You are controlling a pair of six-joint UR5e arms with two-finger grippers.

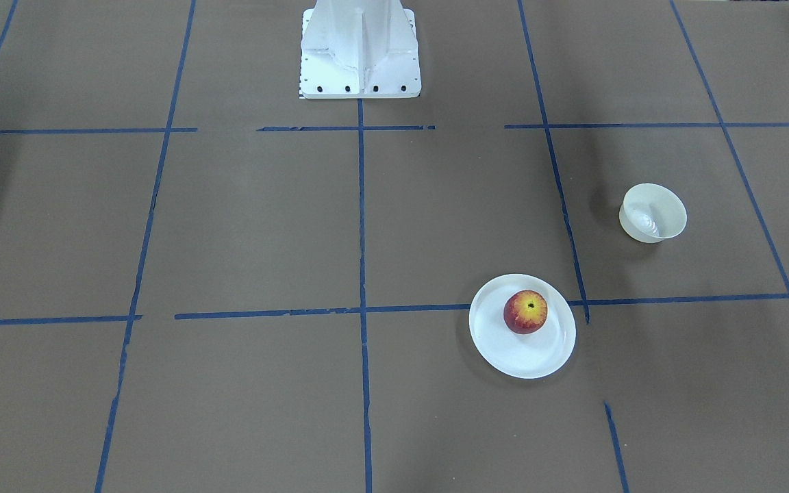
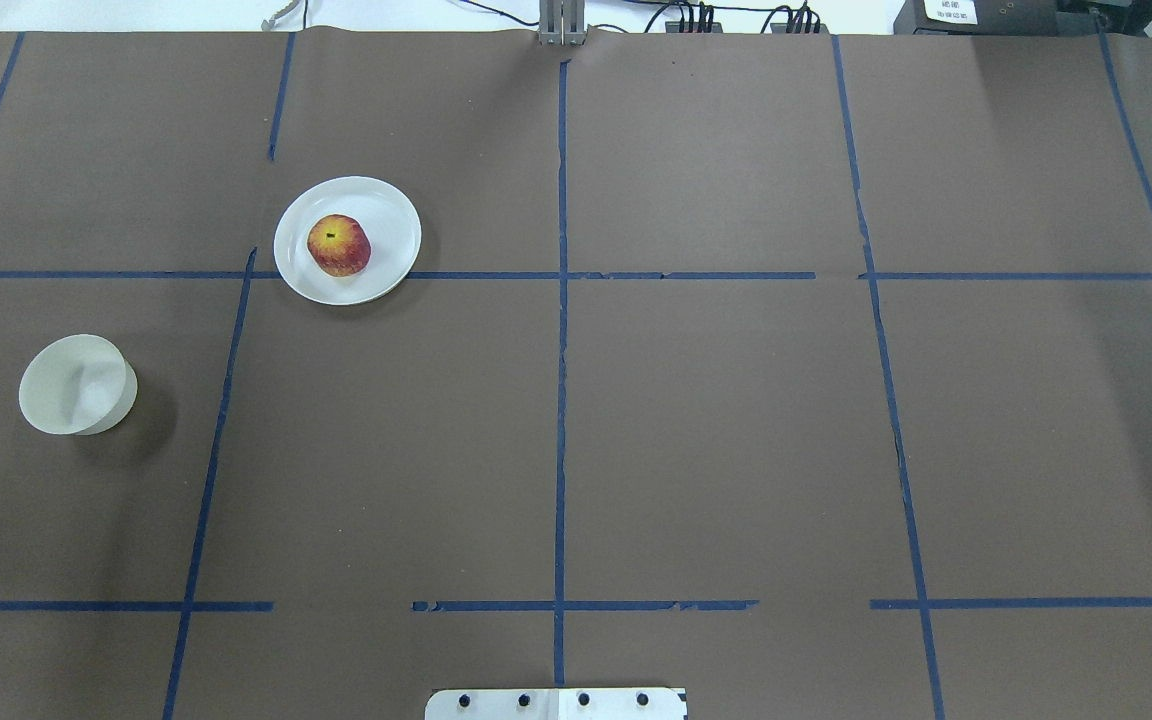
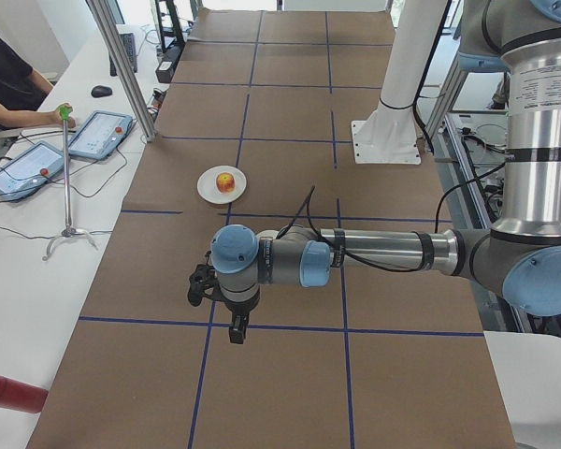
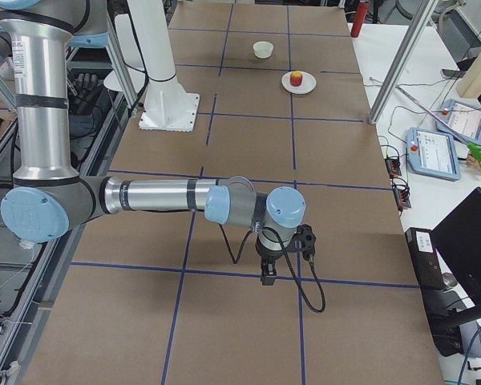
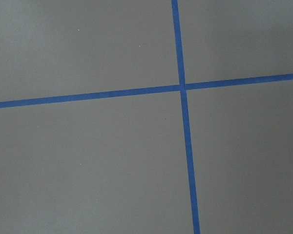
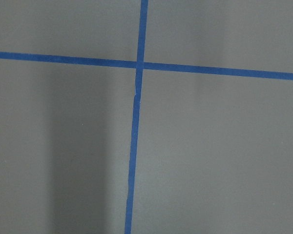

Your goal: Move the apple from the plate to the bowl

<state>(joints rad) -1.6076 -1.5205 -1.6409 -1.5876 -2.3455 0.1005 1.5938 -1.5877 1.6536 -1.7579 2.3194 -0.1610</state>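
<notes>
The red apple with a yellow patch lies on the flat white plate; both also show in the overhead view, apple on plate. The off-white bowl stands upright and empty, apart from the plate, nearer the robot's left table end. My left gripper shows only in the exterior left view, pointing down above bare table, well short of the plate. My right gripper shows only in the exterior right view, far from both dishes. I cannot tell whether either is open or shut.
The white robot pedestal stands at the table's robot side. Blue tape lines grid the brown table cover. An operators' desk with tablets and a metal post border the far side. A red cylinder lies off the table's left end.
</notes>
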